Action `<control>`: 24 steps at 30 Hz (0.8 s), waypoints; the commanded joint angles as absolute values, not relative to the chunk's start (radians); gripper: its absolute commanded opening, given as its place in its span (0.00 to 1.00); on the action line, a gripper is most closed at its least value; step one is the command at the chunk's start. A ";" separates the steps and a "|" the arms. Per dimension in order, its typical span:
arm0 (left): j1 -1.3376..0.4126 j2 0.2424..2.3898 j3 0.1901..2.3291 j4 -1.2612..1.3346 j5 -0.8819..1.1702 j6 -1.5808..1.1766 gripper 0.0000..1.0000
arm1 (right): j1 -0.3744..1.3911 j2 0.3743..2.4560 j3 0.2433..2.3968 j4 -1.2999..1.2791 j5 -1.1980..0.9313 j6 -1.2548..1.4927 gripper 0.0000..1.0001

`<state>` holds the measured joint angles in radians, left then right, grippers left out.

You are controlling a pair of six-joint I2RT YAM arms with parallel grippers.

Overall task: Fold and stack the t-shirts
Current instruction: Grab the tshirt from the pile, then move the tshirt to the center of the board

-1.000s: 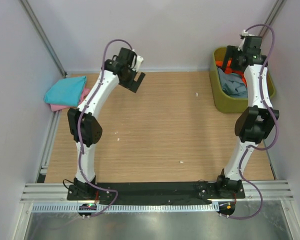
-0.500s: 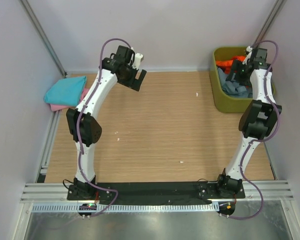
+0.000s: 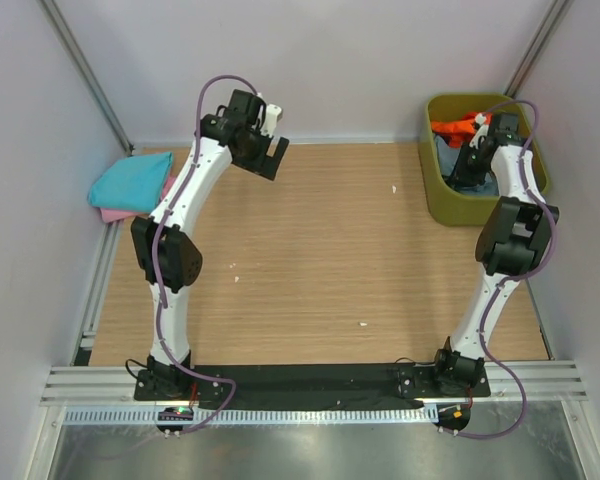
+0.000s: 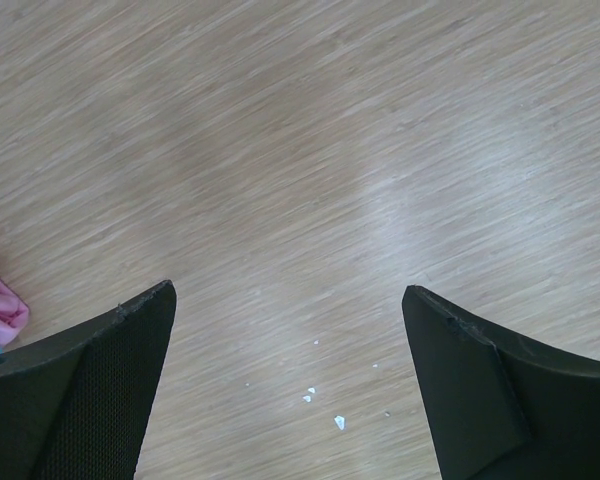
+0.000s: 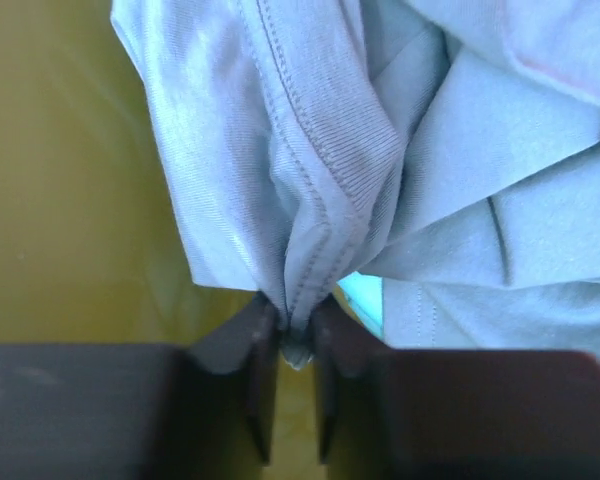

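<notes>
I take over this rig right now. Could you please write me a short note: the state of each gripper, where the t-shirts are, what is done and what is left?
Left gripper: open, holding nothing, above the bare table, far left.
Right gripper: down in the olive tub, shut on a fold of the grey-blue t-shirt.
Done: the turquoise t-shirt lies on the pink t-shirt at the table's far left edge; both look folded.
Left: lift out the grey-blue one, fold it and stack it. The orange t-shirt is in the tub too. I cannot tell what lies under them.
</notes>
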<state>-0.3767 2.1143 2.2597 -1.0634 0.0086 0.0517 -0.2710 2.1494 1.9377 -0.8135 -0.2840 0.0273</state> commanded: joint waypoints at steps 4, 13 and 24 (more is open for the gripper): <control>-0.374 2.129 2.335 -1.048 -0.031 0.049 0.95 | -0.258 2.069 2.087 -0.801 -0.287 0.008 0.10; -0.347 2.132 2.399 -0.982 -0.193 0.023 1.00 | -0.088 1.807 2.203 -0.635 -0.158 -0.279 0.01; -0.152 2.154 2.448 -0.942 -0.273 -0.040 1.00 | 0.219 1.644 2.328 -0.391 -0.121 -0.380 0.01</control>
